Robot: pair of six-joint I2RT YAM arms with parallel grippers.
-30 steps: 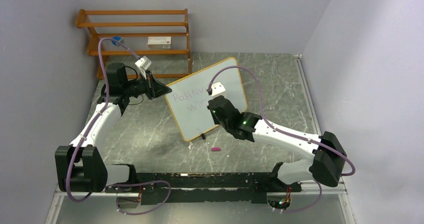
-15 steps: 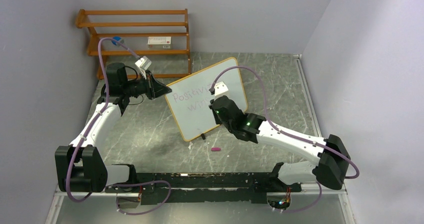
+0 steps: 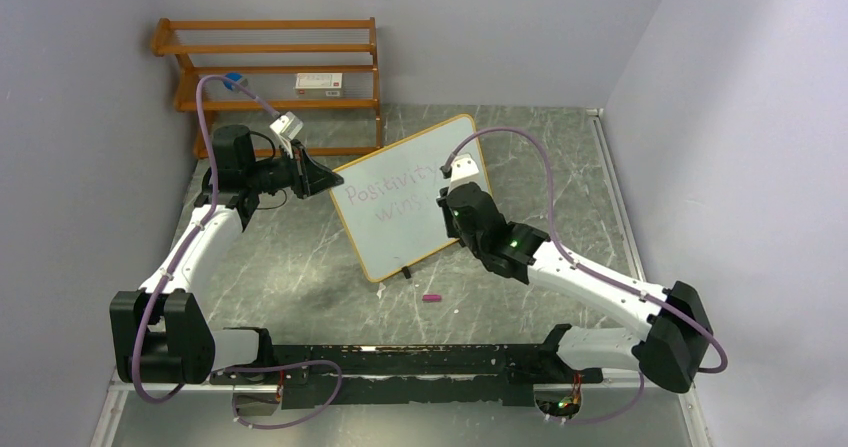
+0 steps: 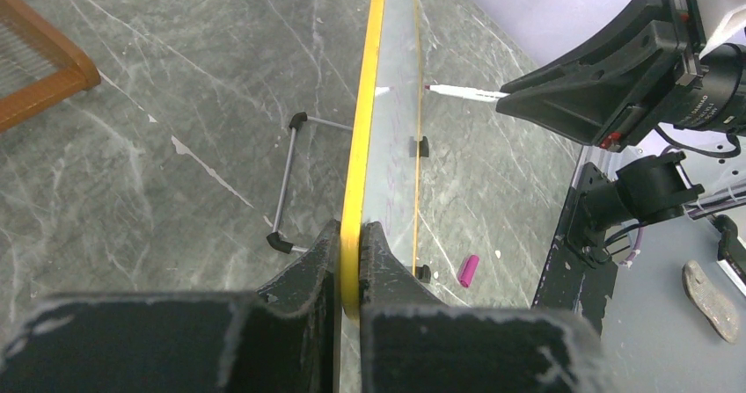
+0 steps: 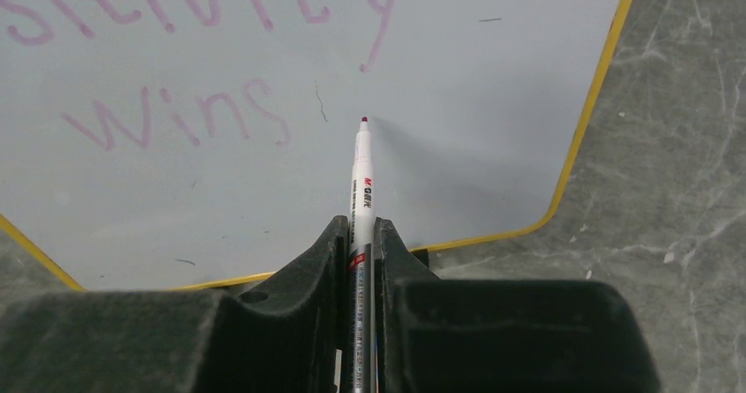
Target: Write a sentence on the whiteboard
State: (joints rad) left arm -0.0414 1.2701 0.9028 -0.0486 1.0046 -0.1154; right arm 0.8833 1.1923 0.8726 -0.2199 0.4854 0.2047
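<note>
The whiteboard (image 3: 400,227) stands tilted on the floor, its yellow-edged frame (image 4: 365,129) gripped at the left edge by my left gripper (image 3: 322,179), which is shut on it (image 4: 352,243). The sentence (image 3: 392,195) in purple reads "Positivity wins" in two lines; "wins" (image 5: 180,116) shows in the right wrist view. My right gripper (image 3: 452,199) is shut on a white marker (image 5: 362,186), its (image 5: 359,235) jaws clamped on the barrel. The marker tip (image 5: 363,120) is just off the board, right of "wins". The marker also shows in the left wrist view (image 4: 466,93).
A pink marker cap (image 3: 432,297) lies on the floor in front of the board, also in the left wrist view (image 4: 468,270). A wooden shoe rack (image 3: 275,67) stands at the back left. Grey walls close in left and right.
My right arm has moved right and back from the board, uncovering the end of the written words. The left arm and the board have not moved.
</note>
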